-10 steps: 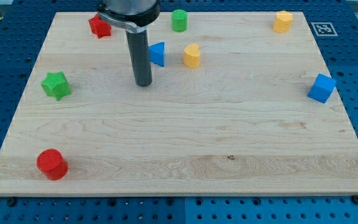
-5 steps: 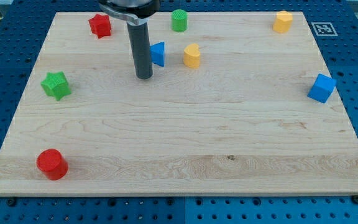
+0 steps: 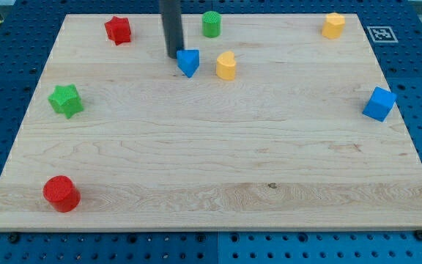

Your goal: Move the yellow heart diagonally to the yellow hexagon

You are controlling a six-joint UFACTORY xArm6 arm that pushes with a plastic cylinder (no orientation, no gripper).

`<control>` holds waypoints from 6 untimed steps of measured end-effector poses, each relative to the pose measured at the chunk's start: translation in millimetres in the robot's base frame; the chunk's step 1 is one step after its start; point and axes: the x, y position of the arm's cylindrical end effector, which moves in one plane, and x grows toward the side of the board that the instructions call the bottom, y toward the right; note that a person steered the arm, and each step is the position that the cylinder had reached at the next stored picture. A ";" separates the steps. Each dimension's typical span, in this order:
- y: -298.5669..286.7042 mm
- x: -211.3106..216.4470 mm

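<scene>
our tip (image 3: 173, 56) rests just left of the blue triangle (image 3: 188, 62), with the yellow heart (image 3: 226, 66) beyond; we carry no jaws, so nothing is grasped.

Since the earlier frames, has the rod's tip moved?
Yes. My tip has gone toward the view's top, from below the blue triangular block to its upper left.

Dark upright rod, my tip (image 3: 173, 56) down on the board
</scene>
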 end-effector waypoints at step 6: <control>108.5 33.2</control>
